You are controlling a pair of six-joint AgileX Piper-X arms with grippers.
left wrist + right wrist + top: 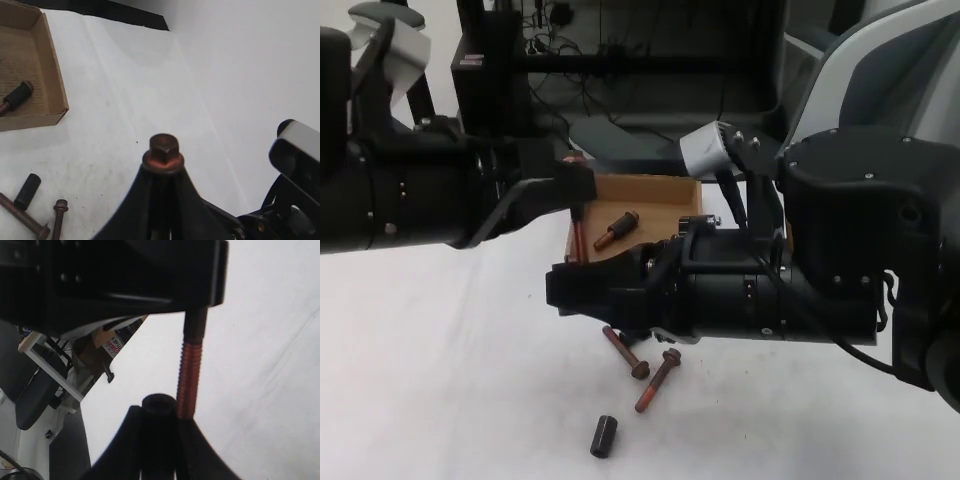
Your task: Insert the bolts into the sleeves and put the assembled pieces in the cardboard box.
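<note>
Upright, the coppery bolt point(189, 370) neighbours a black sleeve point(157, 404).

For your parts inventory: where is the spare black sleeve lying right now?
High view: the spare sleeve lies on the white bench, nearer the camera than the closest loose bolt.

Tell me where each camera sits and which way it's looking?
High view: behind the arms, looking forward and down over the bench and box; the left arm and right arm show.
Left wrist view: on the left arm, looking past the left hand, shut on a bolt, towards the bench; its fingers show.
Right wrist view: on the right arm, looking past the right hand, shut on a sleeve; the left hand shows beyond.
Shared: all three show the held bolt; high and left wrist views share the box.
</note>
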